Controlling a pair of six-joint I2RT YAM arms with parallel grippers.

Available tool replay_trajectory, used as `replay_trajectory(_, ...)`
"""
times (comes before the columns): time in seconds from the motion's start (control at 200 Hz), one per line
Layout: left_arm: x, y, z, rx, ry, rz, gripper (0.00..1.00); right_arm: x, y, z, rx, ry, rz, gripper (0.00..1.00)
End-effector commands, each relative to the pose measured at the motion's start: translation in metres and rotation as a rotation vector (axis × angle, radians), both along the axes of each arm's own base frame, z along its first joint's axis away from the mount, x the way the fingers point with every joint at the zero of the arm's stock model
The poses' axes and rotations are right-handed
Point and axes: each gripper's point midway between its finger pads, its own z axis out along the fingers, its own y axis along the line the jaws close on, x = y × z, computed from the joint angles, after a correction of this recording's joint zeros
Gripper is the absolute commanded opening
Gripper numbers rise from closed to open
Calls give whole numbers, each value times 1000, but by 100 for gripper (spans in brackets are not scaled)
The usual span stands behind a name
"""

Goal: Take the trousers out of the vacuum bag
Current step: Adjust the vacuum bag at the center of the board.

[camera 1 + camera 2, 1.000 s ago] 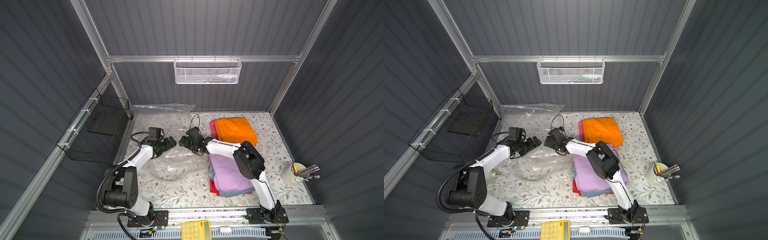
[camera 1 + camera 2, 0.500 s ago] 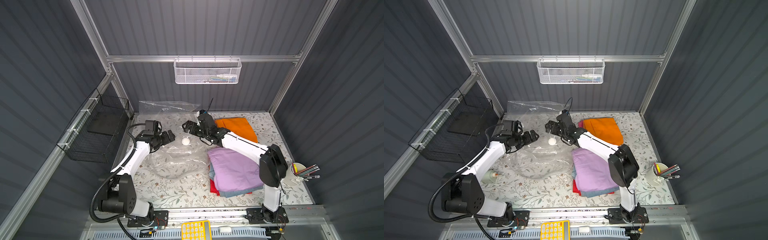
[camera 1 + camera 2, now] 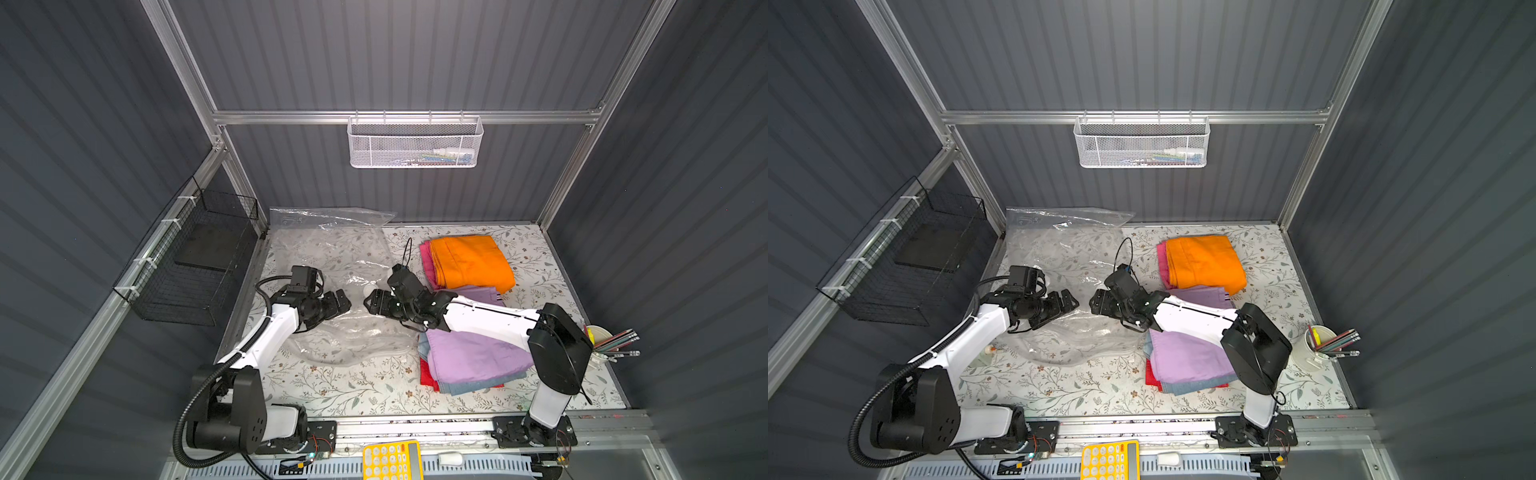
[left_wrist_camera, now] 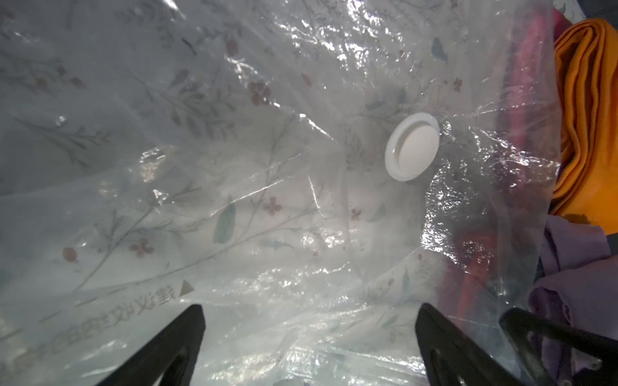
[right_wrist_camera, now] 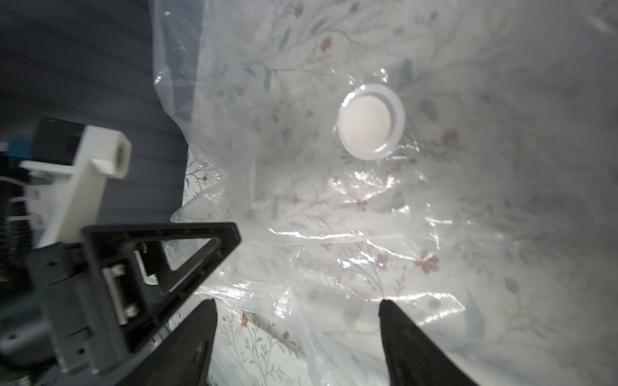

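Note:
The clear vacuum bag (image 3: 345, 266) (image 3: 1075, 257) lies crumpled and empty on the left half of the table. Its white valve cap (image 4: 412, 146) (image 5: 370, 121) shows in both wrist views. The trousers are outside it on the right. Orange (image 3: 469, 259) lies on hot pink (image 3: 424, 257) at the back. Lilac (image 3: 473, 357) lies on light blue denim (image 3: 469, 384) and red (image 3: 426, 372) in front. My left gripper (image 3: 343, 301) (image 4: 309, 310) is open over the bag. My right gripper (image 3: 372, 299) (image 5: 297, 302) faces it, open, with the bag's edge between its fingers.
A black wire basket (image 3: 195, 266) hangs on the left wall and a white mesh basket (image 3: 415, 143) on the back wall. A cup of pencils (image 3: 598, 345) stands at the table's right edge. A yellow calculator (image 3: 392, 461) lies below the front rail.
Both grippers went toward the back wall, then came back to the bag's middle. The bag lies about where it was, and the right arm still reaches across the lilac pile.

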Motion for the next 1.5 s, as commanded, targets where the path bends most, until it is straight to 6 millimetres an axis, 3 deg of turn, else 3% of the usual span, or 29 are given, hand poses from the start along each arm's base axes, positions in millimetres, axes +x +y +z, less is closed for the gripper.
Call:
replay_trajectory(0.0,-21,3,-18,12,73,-14,100,-10,-4,-20,4,77,-49,73)
replay_trajectory(0.225,-23,4,-29,17,91,-8,100,-16,-11,-72,-45,172,-103,69)
replay_trajectory(0.4,-23,2,-30,1,89,-9,100,0,-5,-96,-72,177,-135,70)
replay_trajectory(0.495,-19,0,-24,-7,75,-9,100,19,2,-73,-44,113,-131,71)
replay_trajectory(0.62,-13,-1,-10,-10,49,-11,100,26,-2,-15,-49,-31,-90,72)
replay_trajectory(0.725,-9,0,-4,-10,31,-12,100,7,-11,22,-57,-114,-15,73)
replay_trajectory(0.865,-9,-3,-4,-22,36,-18,100,-37,-12,31,-127,-158,147,65)
replay_trajectory(1.031,-8,-4,2,-32,22,-21,100,-92,-7,3,-225,-122,342,49)
replay_trajectory(1.131,-7,-4,6,-31,15,-23,100,-114,-5,-16,-274,-102,422,47)
replay_trajectory(1.496,-10,-6,24,-52,-21,-19,100,-128,11,-76,-370,111,519,45)
